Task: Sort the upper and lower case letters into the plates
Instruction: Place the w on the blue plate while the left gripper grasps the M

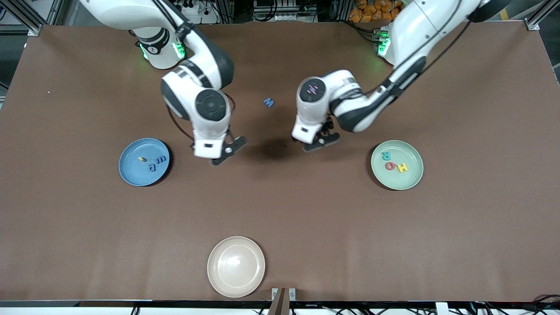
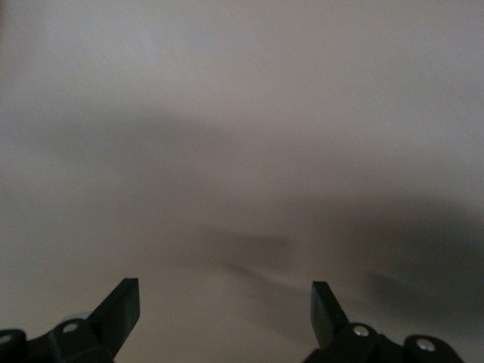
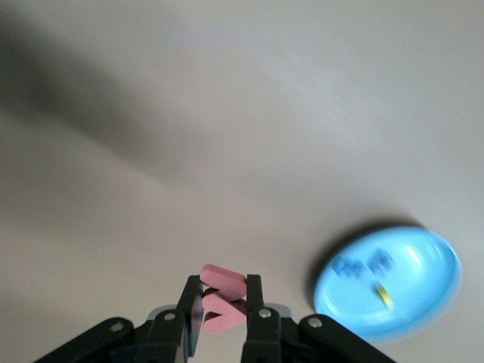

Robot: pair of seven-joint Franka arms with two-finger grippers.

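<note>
My right gripper (image 1: 226, 153) hangs over bare table beside the glossy blue plate (image 1: 131, 170) and is shut on a small pink-red letter (image 3: 227, 281), held upright between its fingers in the right wrist view (image 3: 221, 293). The blue plate (image 3: 427, 261) holds a yellow letter (image 1: 141, 159) and two blue ones (image 1: 156, 162). My left gripper (image 1: 321, 141) is open and empty over bare table (image 2: 225, 299), between the table's middle and the mint green plate (image 1: 404, 180). That plate holds a teal R (image 1: 386, 155), a red Q (image 1: 390, 166) and a yellow H (image 1: 402, 167). A blue letter (image 1: 268, 103) lies on the table between the arms.
A cream-white plate (image 1: 236, 267) stands empty near the front edge. The brown table (image 1: 393, 245) runs wide on all sides of the plates.
</note>
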